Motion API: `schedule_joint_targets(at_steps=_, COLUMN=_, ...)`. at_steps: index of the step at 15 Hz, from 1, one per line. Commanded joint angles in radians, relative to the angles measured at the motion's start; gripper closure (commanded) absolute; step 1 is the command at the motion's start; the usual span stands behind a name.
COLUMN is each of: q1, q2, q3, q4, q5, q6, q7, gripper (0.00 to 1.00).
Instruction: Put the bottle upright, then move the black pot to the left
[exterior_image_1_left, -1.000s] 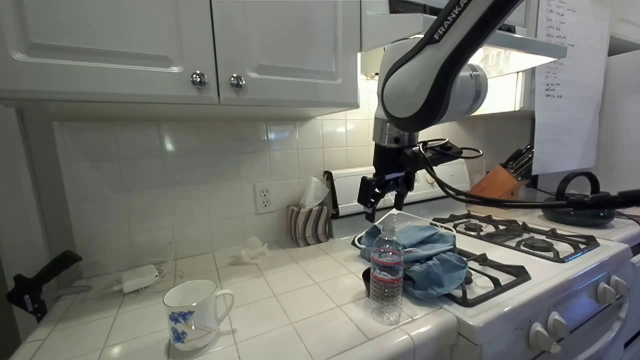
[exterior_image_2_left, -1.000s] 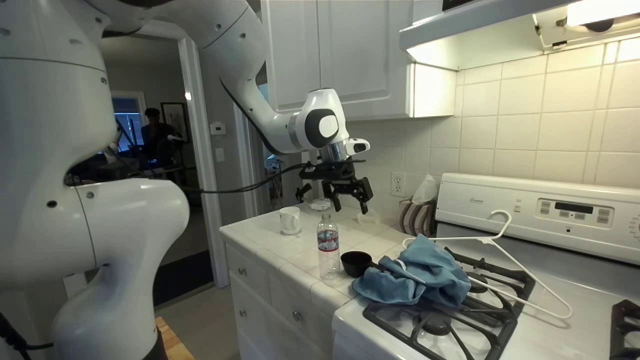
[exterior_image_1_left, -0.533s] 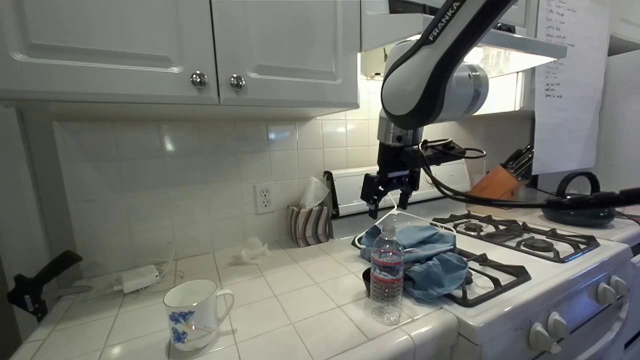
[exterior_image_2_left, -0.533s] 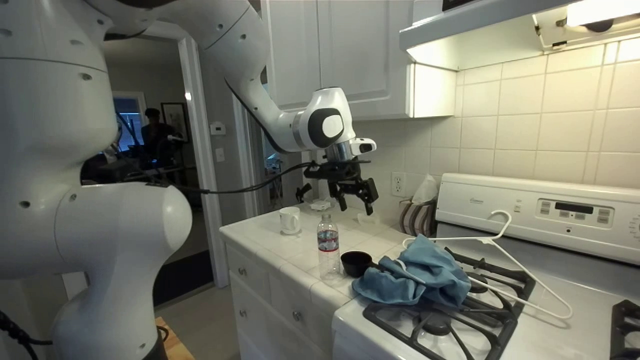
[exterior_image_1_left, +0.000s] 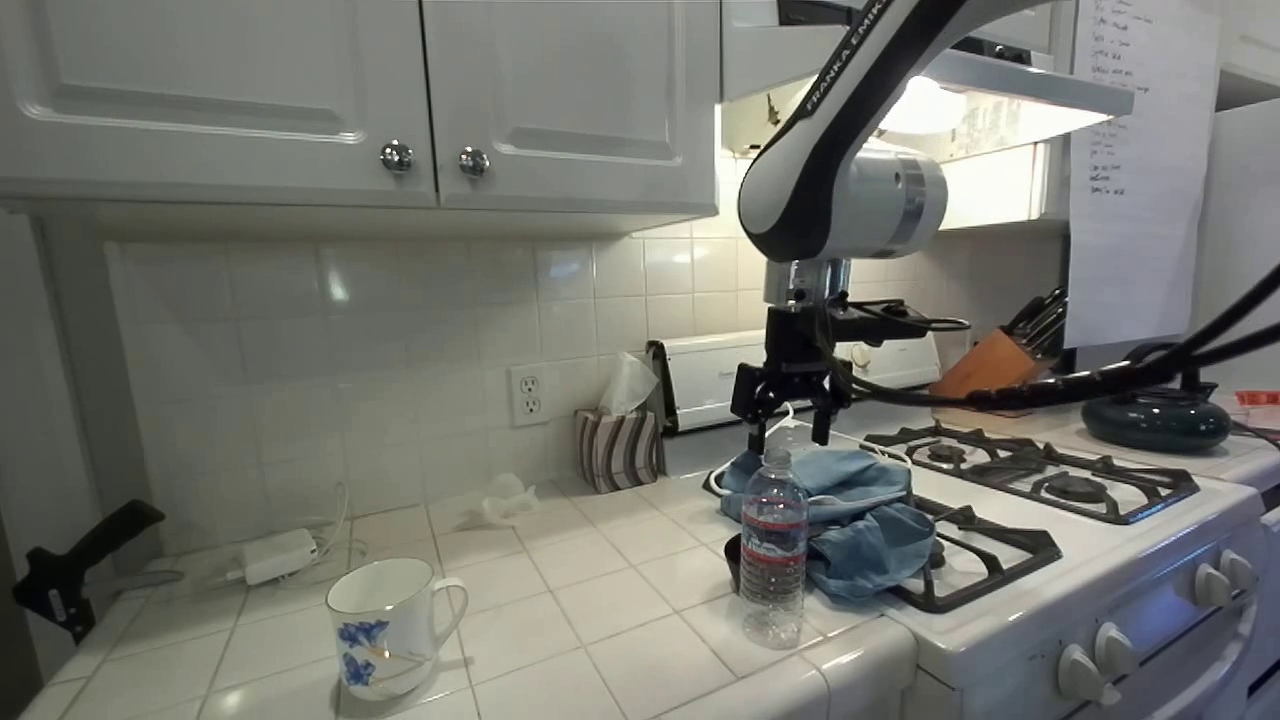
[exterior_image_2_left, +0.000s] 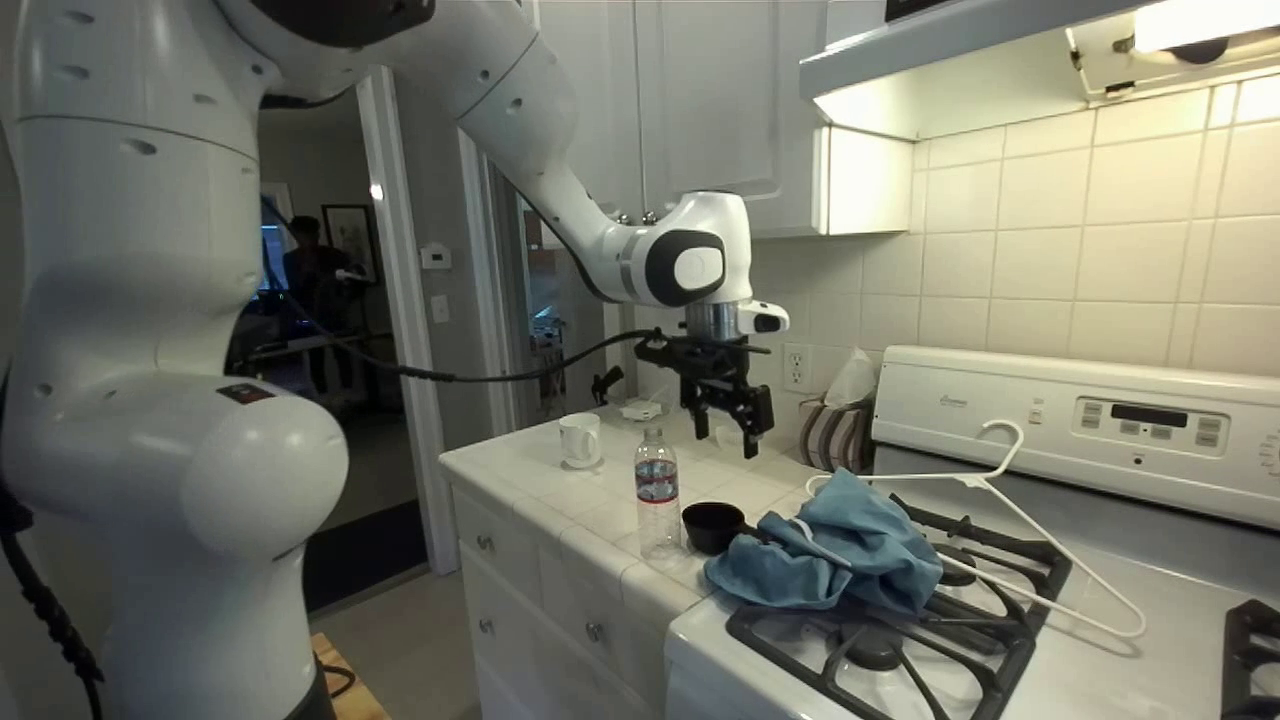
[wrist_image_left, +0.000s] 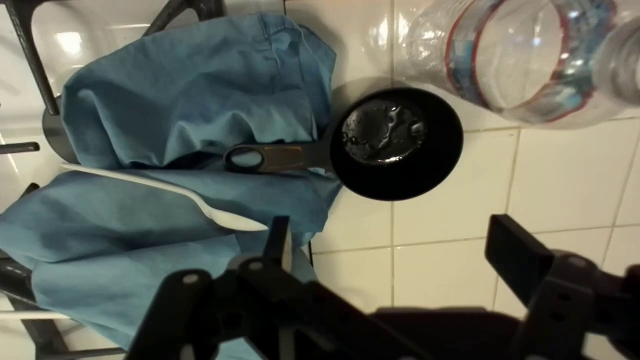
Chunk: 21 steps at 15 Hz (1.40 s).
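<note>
White tiled counter (exterior_image_1_left: 590, 590), bottle (exterior_image_2_left: 657, 490) upright. Gripper (wrist_image_left: 392, 239) spread, holding nothing. Wrist view: black pot (wrist_image_left: 397, 145) below, ahead, just beside bottle; handle (wrist_image_left: 282, 158) over blue cloth (wrist_image_left: 200, 115), roughly parallel to jaws' opening, probably wanting wrist turn.

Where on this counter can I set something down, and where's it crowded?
The broadest bare patch looks to be tile between the white mug and the bottle, tissue box at the back; a smaller one between white adapter and crumpled scrap. It's crowded near the stove: bottle, black pot and blue cloth bunch together, the pot's handle across the cloth.
</note>
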Motion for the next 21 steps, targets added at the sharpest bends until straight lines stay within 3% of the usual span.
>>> schedule_joint_targets(at_steps=1, q1=-0.209, q2=0.111, q3=0.18, q4=0.119, q5=0.018, q6=-0.069, q7=0.008, gripper=0.0)
schedule_joint_targets(at_steps=4, q1=-0.301, q2=0.16, q3=0.256, q4=0.164, q5=0.001, q6=-0.1, q7=0.022, gripper=0.07)
schedule_joint_targets(at_steps=5, q1=-0.32, q2=0.184, q3=0.275, q4=0.181, q5=0.001, q6=-0.106, q7=0.023, gripper=0.14)
schedule_joint_targets(at_steps=7, q1=-0.343, q2=0.21, q3=0.301, q4=0.204, q5=-0.008, q6=-0.126, q7=0.025, gripper=0.16)
schedule_joint_targets(at_steps=11, q1=-0.361, q2=0.25, q3=0.329, q4=0.235, q5=-0.015, q6=-0.161, q7=0.035, gripper=0.25)
schedule_joint_targets(at_steps=13, q1=-0.362, q2=0.266, q3=0.337, q4=0.242, q5=-0.01, q6=-0.174, q7=0.052, gripper=0.35)
schedule_joint_targets(at_steps=17, q1=-0.361, q2=0.272, q3=0.341, q4=0.225, q5=0.0, q6=-0.174, q7=0.11, gripper=0.36)
schedule_joint_targets(at_steps=20, q1=-0.358, q2=0.264, q3=0.339, q4=0.2, q5=0.005, q6=-0.158, q7=0.156, gripper=0.48)
schedule_joint_targets(at_steps=21, q1=-0.357, q2=0.261, q3=0.339, q4=0.191, q5=0.009, q6=-0.154, q7=0.173, gripper=0.47)
